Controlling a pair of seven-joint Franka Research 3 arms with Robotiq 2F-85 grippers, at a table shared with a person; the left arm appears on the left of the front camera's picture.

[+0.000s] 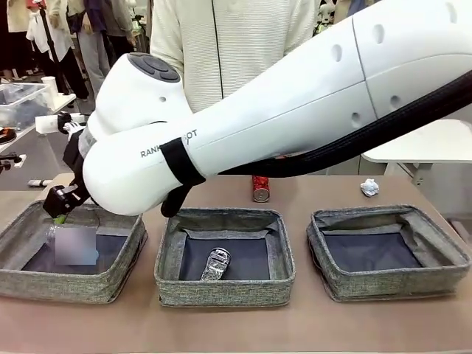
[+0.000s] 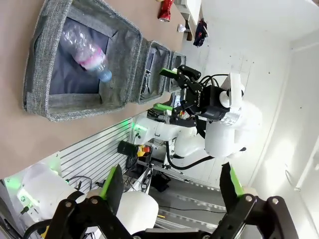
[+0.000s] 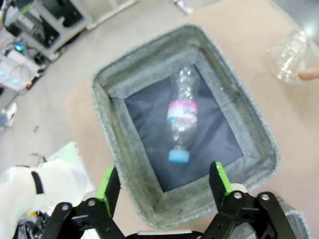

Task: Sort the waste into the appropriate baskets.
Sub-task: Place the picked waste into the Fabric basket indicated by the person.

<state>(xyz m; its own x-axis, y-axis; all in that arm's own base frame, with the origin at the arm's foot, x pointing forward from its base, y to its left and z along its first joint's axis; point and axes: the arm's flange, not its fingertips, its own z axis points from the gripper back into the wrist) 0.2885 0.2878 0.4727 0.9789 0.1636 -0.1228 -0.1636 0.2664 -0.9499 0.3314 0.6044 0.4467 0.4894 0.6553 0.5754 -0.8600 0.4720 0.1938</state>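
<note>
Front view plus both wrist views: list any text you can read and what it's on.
"RANK" and "OT", split by a black strap: on the white right arm.
Pink label band on the clear plastic bottle: blurred, unreadable.
Red soda can: print too small to read.
Crushed can: nothing legible.
White lettering on the body of the right gripper, left wrist view: too small to read.

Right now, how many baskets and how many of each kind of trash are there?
Baskets: 3, left, middle, right
Cans: 2, crushed one, red one
Plastic bottle: 1
Crumpled plastic container: 1
Paper ball: 1
Total: 8 things, 3 baskets and 5 bits of trash
</note>
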